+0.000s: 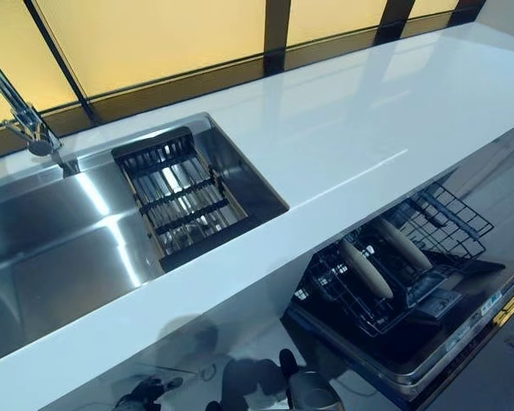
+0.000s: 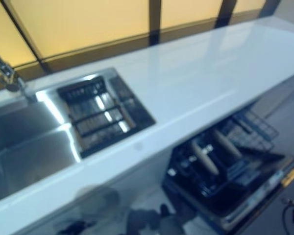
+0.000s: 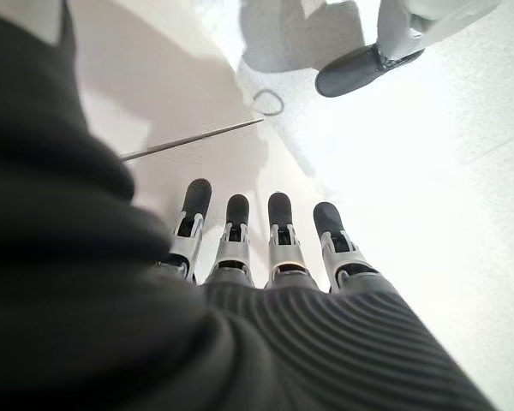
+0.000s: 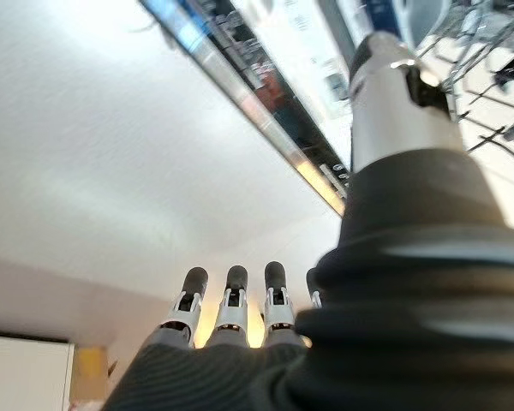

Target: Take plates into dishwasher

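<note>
Two cream plates [image 1: 366, 268] [image 1: 403, 244] stand on edge side by side in the black wire rack [image 1: 450, 221] of the open dishwasher [image 1: 463, 330], below the counter at the lower right. No plate lies on the counter or in the sink. Both hands show at the edges of the eye views. My left hand [image 3: 281, 244] appears in its wrist view, fingers straight over the pale floor, holding nothing. My right hand [image 4: 231, 312] hangs with straight fingers and empty, with the dishwasher's shiny edge [image 4: 265, 128] and wire rack past its thumb.
A long white counter [image 1: 368, 128] runs across the view under amber windows. A steel sink [image 1: 51, 248] at the left holds a black drainer rack [image 1: 178, 197], with a tap [image 1: 17, 111] behind it. The dishwasher door juts out low at the right.
</note>
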{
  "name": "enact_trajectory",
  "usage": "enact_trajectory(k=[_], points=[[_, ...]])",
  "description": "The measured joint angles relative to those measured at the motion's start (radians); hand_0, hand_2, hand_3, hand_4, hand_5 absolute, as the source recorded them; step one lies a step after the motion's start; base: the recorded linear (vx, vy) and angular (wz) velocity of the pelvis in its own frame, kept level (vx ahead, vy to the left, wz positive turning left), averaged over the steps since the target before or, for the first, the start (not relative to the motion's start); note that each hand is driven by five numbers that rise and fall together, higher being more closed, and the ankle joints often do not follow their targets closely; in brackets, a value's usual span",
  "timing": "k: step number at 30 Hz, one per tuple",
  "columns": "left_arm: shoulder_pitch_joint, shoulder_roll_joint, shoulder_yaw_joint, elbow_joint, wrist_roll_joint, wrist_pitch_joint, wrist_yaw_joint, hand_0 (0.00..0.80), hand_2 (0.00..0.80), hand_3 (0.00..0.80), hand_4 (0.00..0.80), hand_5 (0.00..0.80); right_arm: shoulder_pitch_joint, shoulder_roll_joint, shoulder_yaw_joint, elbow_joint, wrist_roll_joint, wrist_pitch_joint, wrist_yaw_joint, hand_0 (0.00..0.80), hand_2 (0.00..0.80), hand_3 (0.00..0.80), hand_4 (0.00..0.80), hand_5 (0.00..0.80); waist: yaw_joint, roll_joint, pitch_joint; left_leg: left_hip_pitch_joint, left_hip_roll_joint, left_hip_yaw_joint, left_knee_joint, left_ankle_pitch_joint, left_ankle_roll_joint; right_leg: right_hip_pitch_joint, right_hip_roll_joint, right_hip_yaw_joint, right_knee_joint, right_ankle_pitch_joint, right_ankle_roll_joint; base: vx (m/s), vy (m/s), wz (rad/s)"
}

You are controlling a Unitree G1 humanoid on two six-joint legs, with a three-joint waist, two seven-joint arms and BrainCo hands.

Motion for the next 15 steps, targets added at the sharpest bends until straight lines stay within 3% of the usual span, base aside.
enact_trajectory(k=[6,9,12,14,15], points=[[-0.005,-0.016,-0.001,-0.002,0.001,-0.002,-0.004,0.000,0.000,0.000,0.000,0.000,0.029,-0.025,-0.030,0.046,0.000,-0.005,0.026,0.000,0.000,0.000,0.000,0.000,-0.006,-0.015,0.002,-0.003,-0.003,0.002,0.063,-0.032,0.002,0.039,-0.013,-0.012,0.001,-0.004,0.006,-0.128,0.010,0.06],[-0.001,-0.015,-0.002,-0.006,0.003,-0.003,-0.005,0.000,0.000,0.000,0.000,0.000,0.057,-0.024,-0.068,0.077,-0.001,-0.003,0.060,0.000,0.000,0.000,0.000,0.000,-0.003,-0.030,0.002,0.004,-0.017,0.002,0.081,-0.044,0.012,0.057,-0.035,-0.047,-0.002,0.000,0.017,-0.217,-0.057,0.02],[0.013,0.006,-0.002,-0.007,0.004,0.000,-0.006,0.000,0.000,0.000,0.000,0.000,0.059,-0.017,-0.067,0.086,-0.018,0.002,0.080,0.000,0.000,0.000,0.000,0.000,0.023,-0.036,0.008,0.025,-0.017,0.037,0.080,-0.045,0.014,0.058,-0.045,-0.073,-0.001,0.038,0.013,-0.379,-0.109,-0.29],[0.012,0.026,-0.001,-0.006,0.002,0.004,-0.007,0.000,0.000,0.000,0.000,0.000,0.057,-0.010,-0.066,0.105,-0.018,0.003,0.084,0.000,0.000,0.000,0.000,0.000,0.047,-0.029,0.012,0.020,-0.013,0.050,0.071,-0.044,0.027,0.039,-0.042,-0.074,0.006,0.068,0.037,-0.416,-0.179,-0.32],[0.014,0.041,0.001,-0.015,0.002,0.008,-0.006,0.000,0.000,0.000,0.000,0.000,0.054,0.005,-0.064,0.124,-0.017,0.003,0.082,0.000,0.000,0.000,0.000,0.000,0.064,0.010,0.015,0.003,0.020,0.063,0.053,-0.024,0.029,0.012,-0.022,-0.075,-0.005,0.119,0.088,-0.371,-0.235,-0.15]])
